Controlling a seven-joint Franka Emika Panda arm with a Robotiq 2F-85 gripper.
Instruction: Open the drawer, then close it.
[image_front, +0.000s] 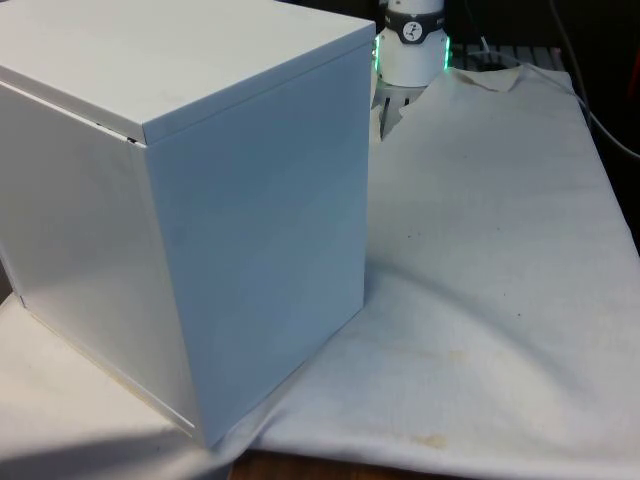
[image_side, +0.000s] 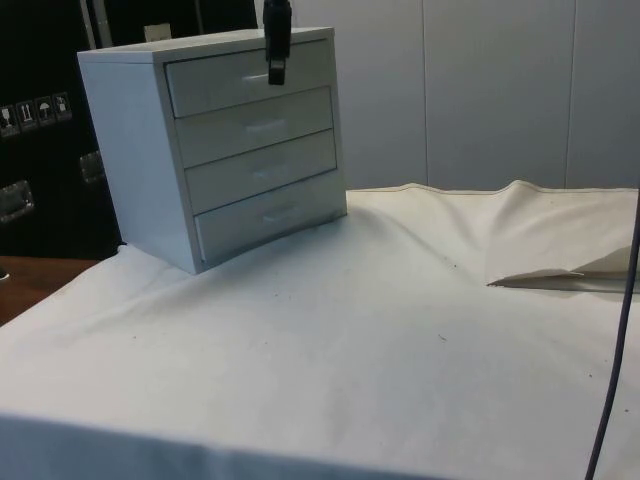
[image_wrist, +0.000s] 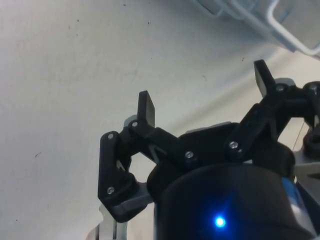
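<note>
White chest (image_front: 190, 200) back-on from front; side view shows drawers (image_side: 250, 78) closed, gripper (image_wrist: 202, 95) spread.

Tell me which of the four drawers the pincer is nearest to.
The top drawer of the white chest of drawers. In the side view the open pincer hangs in front of its handle; the three lower drawers lie well below it.

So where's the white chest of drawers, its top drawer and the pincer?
White chest of drawers (image_side: 135, 150), side view, side panel.
Top drawer (image_side: 215, 85), side view, drawer front.
Black pincer (image_wrist: 202, 102), wrist view, between fingertips.
</note>
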